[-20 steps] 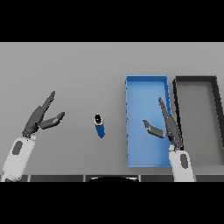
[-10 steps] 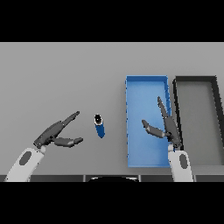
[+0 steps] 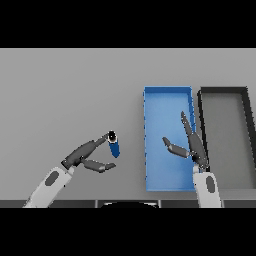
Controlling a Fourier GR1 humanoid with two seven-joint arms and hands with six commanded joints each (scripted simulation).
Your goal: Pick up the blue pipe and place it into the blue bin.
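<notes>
Matt grey table, smooth blue bin, blue pipe.

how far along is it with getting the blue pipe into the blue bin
Early. Done: nothing yet, the blue pipe lies on the grey table, outside the blue bin. In hand: the left hand is at the pipe, fingers open, not yet closed. The right hand hovers open over the bin. Left: grasp, lift, carry, drop in.
</notes>
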